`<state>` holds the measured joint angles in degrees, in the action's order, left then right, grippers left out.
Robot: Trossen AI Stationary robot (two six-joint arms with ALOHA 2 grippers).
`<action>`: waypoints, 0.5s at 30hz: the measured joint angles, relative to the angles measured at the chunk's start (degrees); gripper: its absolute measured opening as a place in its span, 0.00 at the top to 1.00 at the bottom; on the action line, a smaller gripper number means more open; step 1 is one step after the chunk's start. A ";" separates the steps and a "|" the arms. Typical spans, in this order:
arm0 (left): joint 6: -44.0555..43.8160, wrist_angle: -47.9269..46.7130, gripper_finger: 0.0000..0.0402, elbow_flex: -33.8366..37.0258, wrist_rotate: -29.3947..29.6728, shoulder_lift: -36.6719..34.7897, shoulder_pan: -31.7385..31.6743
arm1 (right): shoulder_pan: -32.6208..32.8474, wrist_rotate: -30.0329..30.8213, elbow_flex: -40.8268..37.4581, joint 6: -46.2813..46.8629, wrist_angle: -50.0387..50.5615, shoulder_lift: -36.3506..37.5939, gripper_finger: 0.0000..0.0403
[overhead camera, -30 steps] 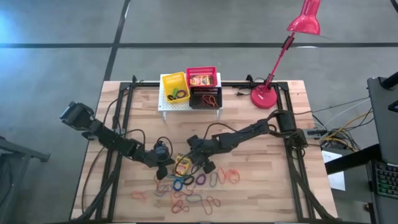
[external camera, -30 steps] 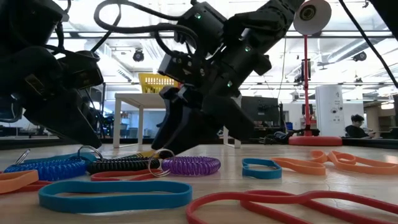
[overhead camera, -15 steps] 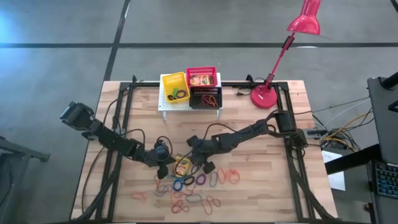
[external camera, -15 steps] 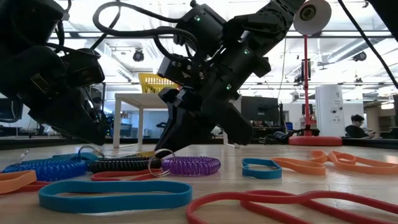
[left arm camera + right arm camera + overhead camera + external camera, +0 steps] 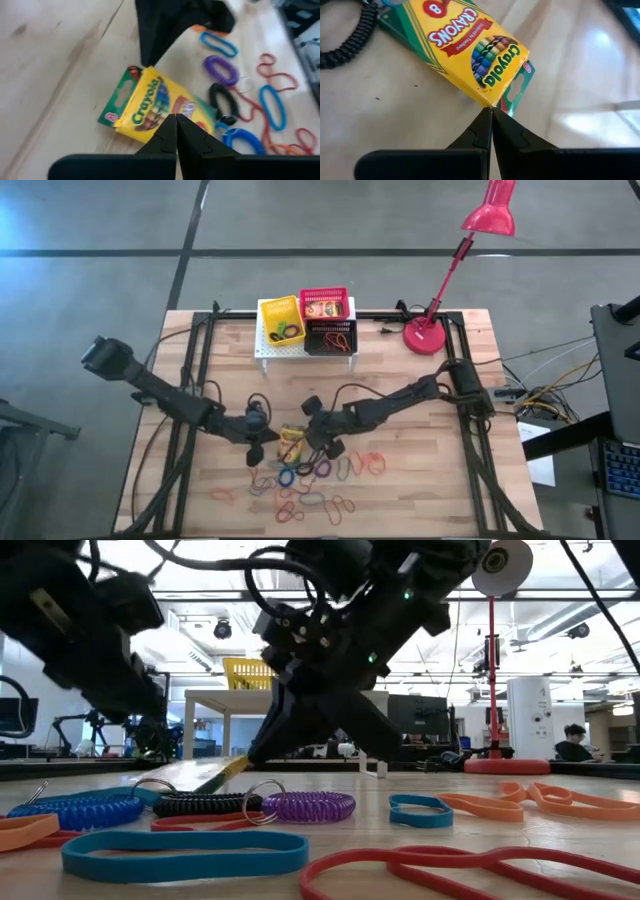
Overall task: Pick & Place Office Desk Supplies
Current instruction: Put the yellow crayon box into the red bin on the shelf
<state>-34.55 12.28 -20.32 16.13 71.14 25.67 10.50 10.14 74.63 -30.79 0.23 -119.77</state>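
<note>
A yellow-green crayon box lies mid-table above a scatter of coloured elastic loops. My right gripper comes in from the right and is shut on the box's tab end. My left gripper hovers at the box's left side, shut; in its wrist view its tips stand over the box's near edge, and I cannot tell whether they touch. In the low view the box slants, one end up at my right gripper. My right gripper pinches the crayon box by a corner of its end with the green hang tab between its two shut fingertips. The fingers slant downward from the table's right. That end is raised, while the box's other end rests on the table.
At the far edge a white stand carries a yellow basket, a red basket and a black basket. A red desk lamp stands far right. Coiled and flat loops cover the near middle of the table.
My right gripper has shut on the crayon box's tab end and risen a little, tipping that end up while the other end stays on the table. My left gripper has lifted up off the table beside the box, staying shut.
</note>
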 joint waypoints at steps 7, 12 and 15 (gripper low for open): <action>1.72 -1.97 0.83 0.05 -0.85 -4.68 0.00 | 4.44 14.42 0.00 -4.46 0.08 2.10 0.98; -4.85 -5.40 0.59 0.35 -0.81 -2.96 0.00 | 6.70 21.46 0.02 -6.31 -0.18 2.74 0.98; -5.94 -0.61 0.46 2.37 -0.69 -0.04 0.00 | 7.26 23.11 0.02 -6.75 -0.43 2.74 0.98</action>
<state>-40.49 11.66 -17.95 15.44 71.11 25.67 17.76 33.26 74.65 -37.54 -0.20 -117.03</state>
